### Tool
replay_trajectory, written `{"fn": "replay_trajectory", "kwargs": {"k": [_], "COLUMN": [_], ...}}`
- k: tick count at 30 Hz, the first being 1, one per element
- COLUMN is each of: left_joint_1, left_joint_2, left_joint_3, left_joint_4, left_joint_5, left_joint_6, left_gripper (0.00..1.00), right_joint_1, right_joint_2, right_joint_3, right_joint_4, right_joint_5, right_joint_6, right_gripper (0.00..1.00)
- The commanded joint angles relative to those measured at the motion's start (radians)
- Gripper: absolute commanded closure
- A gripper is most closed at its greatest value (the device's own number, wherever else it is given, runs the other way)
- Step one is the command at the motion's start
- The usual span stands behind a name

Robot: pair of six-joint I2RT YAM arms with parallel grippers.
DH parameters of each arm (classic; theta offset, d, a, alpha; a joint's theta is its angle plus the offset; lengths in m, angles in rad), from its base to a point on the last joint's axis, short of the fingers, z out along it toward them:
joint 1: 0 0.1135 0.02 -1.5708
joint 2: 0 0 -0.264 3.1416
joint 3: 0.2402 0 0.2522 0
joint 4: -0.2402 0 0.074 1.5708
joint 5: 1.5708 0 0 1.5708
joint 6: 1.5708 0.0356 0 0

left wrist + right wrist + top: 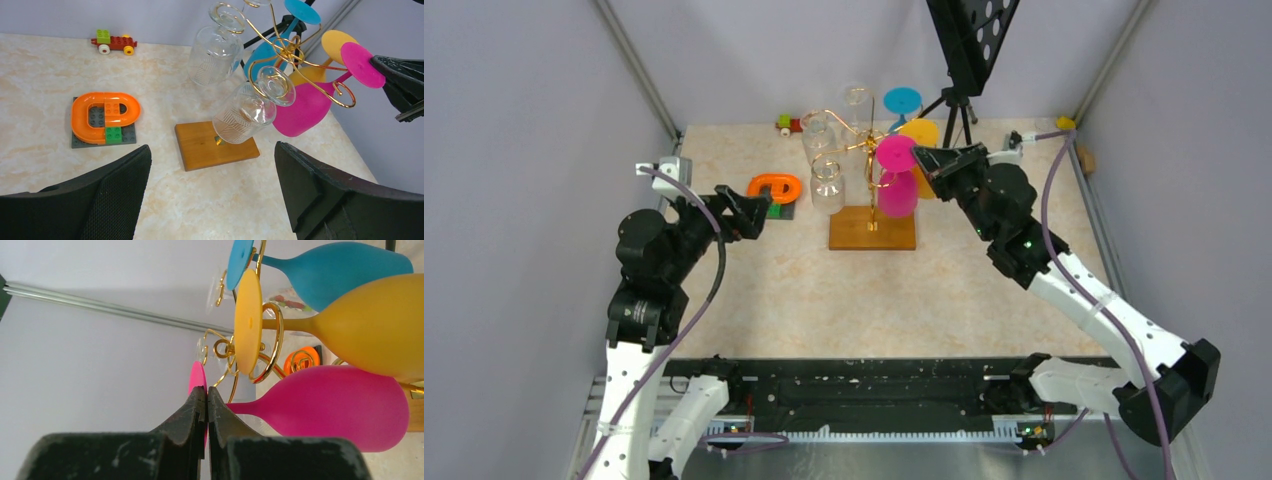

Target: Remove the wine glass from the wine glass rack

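The beige marbled table carries everything. Near its middle stands the wine glass rack, its brown wooden base flat on the table and its gold curled arms spreading from the central post. Behind it, at the back wall, a black tripod stand holds a dark perforated panel. Six glasses hang from the rack's curls by their stems, bowls down and tilted outward. The pink wine glass hangs on the side facing the right arm, its stem caught in a gold spiral and its round foot turned toward that arm. The yellow glass hangs just behind it, bowls nearly touching in the right wrist view, and the blue glass lies beyond that. Three clear glasses with patterned walls hang on the other side: one low and near the base, one higher, and one at the back. The right gripper is at the pink foot, its fingers pressed together with the disc's edge pinched in the slit between them. The left gripper hangs well apart from the rack, jaws spread wide and holding nothing. Just beside it lies an orange looped track on a grey brick plate, and a small toy car sits by the back wall.
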Motion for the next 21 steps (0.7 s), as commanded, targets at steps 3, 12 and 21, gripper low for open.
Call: {"fn": "replay_trajectory", "kwargs": {"k": [3,12,21], "left_joint_1": [-0.004,-0.004,-0.245], "left_joint_2": [0.007,0.026,0.059], "left_joint_3": [0.014,0.004,-0.126], "left_joint_4": [0.032,0.120,0.517], "left_joint_5": [0.118,0.357,0.535], "left_joint_6": [0.006,-0.043,-0.116], "left_gripper": [0.04,0.04,0.04], "right_joint_1": [0.015,0.015,0.015], "right_joint_2": [-0.105,-0.271,-0.559], "right_joint_3": [-0.022,-0.103,-0.248], "right_joint_4": [-0.010,-0.154,-0.302], "right_joint_5": [0.030,-0.007,-0.085], "right_joint_6": [0.040,0.100,0.225], "right_gripper": [1.00,1.00,1.00]}}
